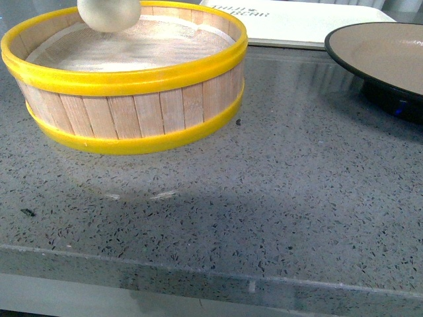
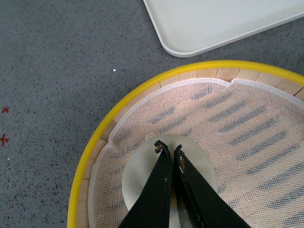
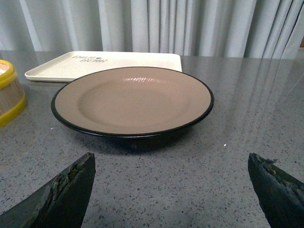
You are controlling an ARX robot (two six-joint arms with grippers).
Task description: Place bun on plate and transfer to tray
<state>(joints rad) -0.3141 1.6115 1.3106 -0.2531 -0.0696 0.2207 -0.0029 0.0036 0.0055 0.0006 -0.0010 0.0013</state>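
While the bun [image 1: 109, 14] sits on the mesh [image 2: 247, 133] inside the basket [image 1: 132, 109], close to its wall, the left gripper [image 2: 166, 148] hangs right over it with fingers pressed almost together; whether they nip the bun's top I cannot tell. Low over the counter [image 3: 228, 142], the right gripper [image 3: 170, 160] has fingers spread wide, facing the plate [image 3: 133, 102]. Just behind the plate lies the tray [image 3: 142, 59]
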